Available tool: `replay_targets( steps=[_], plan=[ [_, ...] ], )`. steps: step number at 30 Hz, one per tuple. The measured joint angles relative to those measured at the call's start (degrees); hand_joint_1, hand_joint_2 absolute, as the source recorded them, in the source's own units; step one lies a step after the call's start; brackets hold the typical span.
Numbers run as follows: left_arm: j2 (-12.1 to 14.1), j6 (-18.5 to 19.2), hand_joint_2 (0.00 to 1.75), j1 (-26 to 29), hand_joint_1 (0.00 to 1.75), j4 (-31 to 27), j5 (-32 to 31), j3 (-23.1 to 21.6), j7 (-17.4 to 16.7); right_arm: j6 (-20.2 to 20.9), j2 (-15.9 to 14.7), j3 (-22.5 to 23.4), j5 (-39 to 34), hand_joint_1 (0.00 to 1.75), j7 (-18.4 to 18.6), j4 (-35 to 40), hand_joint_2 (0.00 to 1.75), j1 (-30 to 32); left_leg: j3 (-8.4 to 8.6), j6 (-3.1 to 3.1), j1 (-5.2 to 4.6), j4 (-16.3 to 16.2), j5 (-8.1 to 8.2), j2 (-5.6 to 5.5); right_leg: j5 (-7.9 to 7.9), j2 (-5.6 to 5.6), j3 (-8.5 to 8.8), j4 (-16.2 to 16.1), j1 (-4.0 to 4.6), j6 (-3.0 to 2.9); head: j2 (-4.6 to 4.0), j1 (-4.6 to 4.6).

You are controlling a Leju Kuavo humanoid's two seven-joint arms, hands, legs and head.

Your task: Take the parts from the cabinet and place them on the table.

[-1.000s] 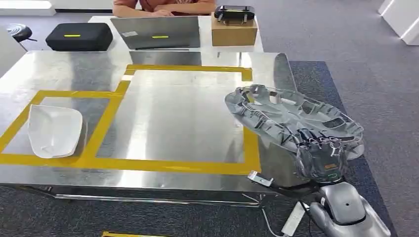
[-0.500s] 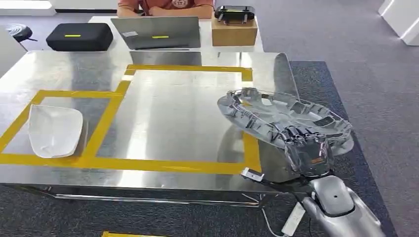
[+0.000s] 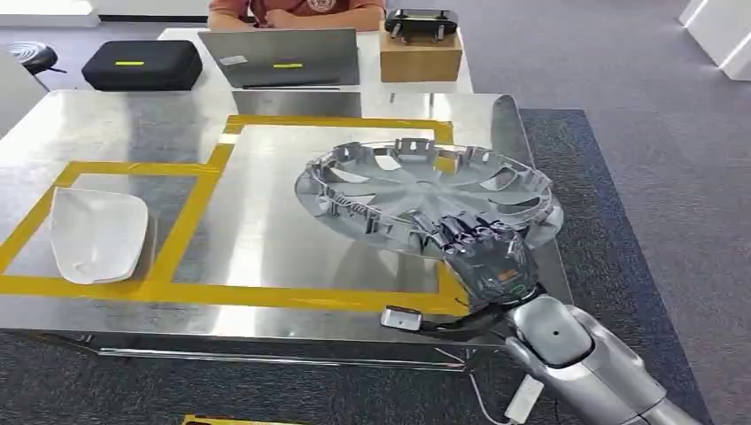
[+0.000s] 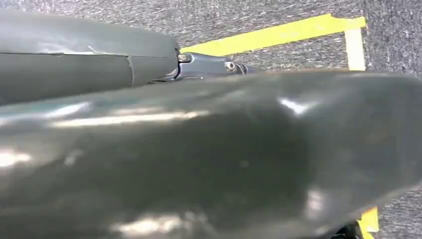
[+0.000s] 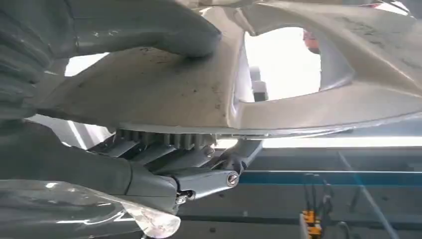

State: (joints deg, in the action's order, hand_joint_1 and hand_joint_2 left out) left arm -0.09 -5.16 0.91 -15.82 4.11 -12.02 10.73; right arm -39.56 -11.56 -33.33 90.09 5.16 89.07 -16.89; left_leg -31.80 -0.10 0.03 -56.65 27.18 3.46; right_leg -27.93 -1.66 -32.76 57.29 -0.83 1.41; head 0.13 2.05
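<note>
A large silver wheel cover (image 3: pixel 425 190) with its ribbed inner side up hangs over the right part of the steel table (image 3: pixel 292 257), above the bigger yellow-taped square. My right hand (image 3: pixel 483 252) grips its near rim, fingers curled over the edge. In the right wrist view the thumb (image 5: pixel 144 27) presses on the cover's underside with the fingers over the top. A white moulded part (image 3: pixel 96 232) lies in the smaller taped square at the table's left.
Beyond the table stand a black case (image 3: pixel 142 65), a laptop (image 3: pixel 282 57) and a cardboard box (image 3: pixel 420 53) with a black device on top. A person (image 3: pixel 292 12) sits behind the laptop. Grey carpet lies to the right of the table.
My right hand has carried the wheel cover leftward from beyond the table's right edge to over the table, and the cover has levelled out from a tilt.
</note>
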Motion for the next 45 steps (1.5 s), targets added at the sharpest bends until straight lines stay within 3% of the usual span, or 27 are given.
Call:
replay_targets(
  steps=[12,24,33,45],
  plan=[
    [0.8,1.3,0.0,-1.7,0.0,0.1,-1.4,0.0,-0.7,0.0,2.9,-5.4,-0.6,1.75,-5.7,-1.2,1.75,-3.8,-0.03,0.0,-0.01,0.0,-0.01,0.0,0.01,0.0,-0.02,0.0,0.0,0.0,0.0,-0.02],
    [0.8,1.2,0.0,-1.0,0.0,0.1,-2.6,-0.2,-0.3,0.0,1.7,-6.5,-0.4,1.75,-1.6,-1.7,1.75,-2.3,-0.05,0.01,-0.03,-0.1,0.03,0.01,0.0,0.04,-0.04,0.0,-0.01,0.0,0.02,0.0],
    [0.2,-0.1,0.0,-0.1,0.0,0.0,-2.4,-0.2,-0.3,0.0,1.0,-6.1,-0.6,1.75,-1.2,-1.7,1.75,-0.1,-0.06,0.01,-0.03,-0.1,0.04,0.01,0.01,0.03,-0.04,0.0,-0.01,0.0,0.0,0.0],
    [-0.2,-1.0,0.0,0.3,0.0,-0.8,-3.8,-0.9,-1.5,0.0,1.0,-4.9,-3.0,1.75,-8.8,-1.7,1.75,1.2,-0.07,0.01,-0.03,-0.1,0.04,0.0,0.01,0.03,-0.03,0.0,-0.01,0.01,0.02,0.0]
  ],
)
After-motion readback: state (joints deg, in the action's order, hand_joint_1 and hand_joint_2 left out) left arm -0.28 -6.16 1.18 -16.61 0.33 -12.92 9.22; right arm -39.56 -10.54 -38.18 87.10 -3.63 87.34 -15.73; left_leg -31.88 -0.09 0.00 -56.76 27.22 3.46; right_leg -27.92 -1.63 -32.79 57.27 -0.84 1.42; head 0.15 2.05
